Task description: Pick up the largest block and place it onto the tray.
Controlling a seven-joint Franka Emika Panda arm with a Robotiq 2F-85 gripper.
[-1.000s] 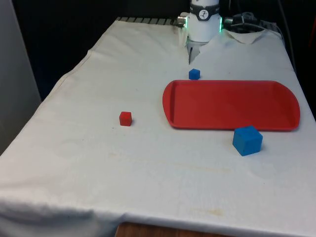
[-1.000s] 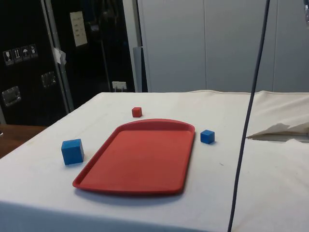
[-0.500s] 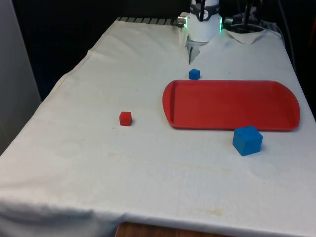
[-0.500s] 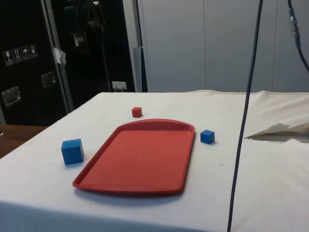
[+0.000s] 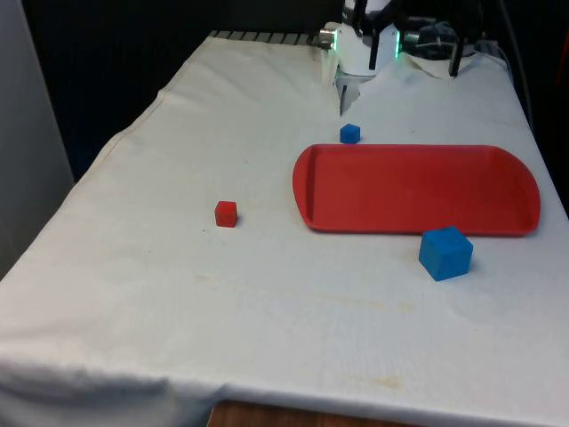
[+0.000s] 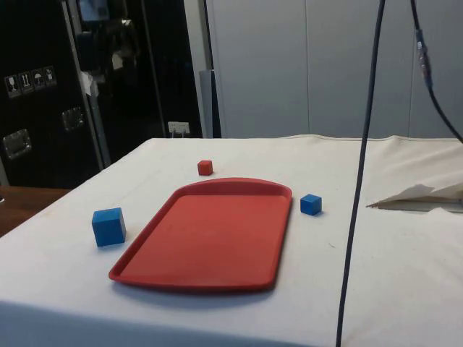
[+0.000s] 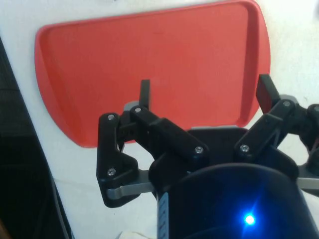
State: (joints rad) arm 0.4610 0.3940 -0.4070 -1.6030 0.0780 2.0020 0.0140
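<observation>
Altogether, three blocks sit on the cloth [image 5: 178, 267]: one big blue block [image 5: 445, 253], one small blue block [image 5: 350, 133] and one small red block [image 5: 226, 213]. One red tray [image 5: 418, 189] lies bare; the big block rests just beside its near rim. No writing is readable. Above the tray, the gripper [image 7: 205, 94] is spread wide, holding nothing.

A small red cube [image 5: 226, 213] and a small blue cube [image 5: 350, 133] sit on the white cloth [image 5: 178, 294].
</observation>
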